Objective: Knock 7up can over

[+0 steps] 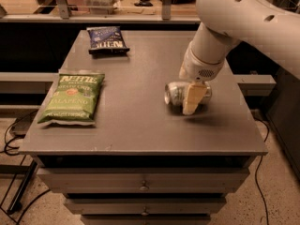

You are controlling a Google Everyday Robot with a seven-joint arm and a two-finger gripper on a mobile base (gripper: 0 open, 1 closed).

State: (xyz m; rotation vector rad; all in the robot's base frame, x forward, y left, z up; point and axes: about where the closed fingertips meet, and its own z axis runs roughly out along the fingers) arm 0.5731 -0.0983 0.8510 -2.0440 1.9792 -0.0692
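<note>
The 7up can (174, 93) lies on its side on the grey table (136, 121), right of the middle, with its silver end facing left. Only its left part and right end show; the rest is hidden behind my gripper. My gripper (191, 102) hangs from the white arm (234, 18) that comes in from the upper right. It is low over the table, right against the can's right part and in front of it.
A green chip bag (72, 96) lies flat at the table's left side. A dark blue chip bag (106, 39) lies at the far left corner. Drawers sit under the table top. A rail and shelf run behind the table.
</note>
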